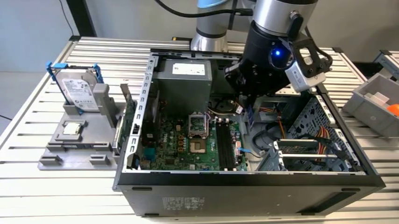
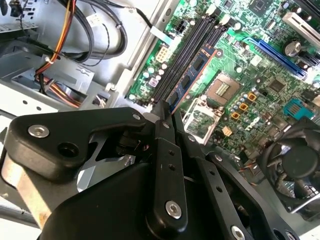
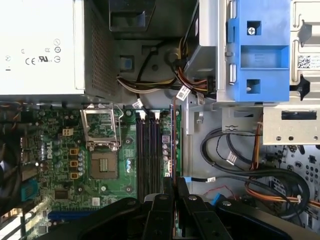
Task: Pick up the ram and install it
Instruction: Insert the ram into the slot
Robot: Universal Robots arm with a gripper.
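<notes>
1. The hand (image 2: 167,112) is closed on the ram (image 2: 192,75), a thin blue-green stick with dark chips, gripped edge-on between two black fingers (image 2: 161,131); in the first wrist view the same stick appears as a narrow vertical sliver (image 3: 171,145) rising from the fingers (image 3: 167,190)

2. The ram is held inside the open computer case (image 1: 249,179), above the motherboard (image 1: 187,144) and just beside the long black memory slots (image 3: 147,150); in the exterior view it hangs below the arm (image 1: 274,51) near the slots (image 1: 223,144)

3. Progress, as judged from these views: the pick-up is done, since the stick is off any rest and carried in the hand. Seating is not yet done; the slots look empty along their length and the stick stands clear of them, roughly parallel to their run

4. Neighbouring parts: the bare processor socket (image 3: 103,165) lies on the far side of the slots; a bundle of coloured cables (image 2: 60,50) and a blue drive bracket (image 3: 260,50) occupy the drive side of the case

5. Surface and room: the case lies on its side on a counter (image 1: 56,186) of ribbed metal slats. At the exterior view's left a grey fixture (image 1: 78,144) holds a hard drive (image 1: 81,91) upright; at its right a grey bin (image 1: 377,100) sits at the counter edge
</notes>
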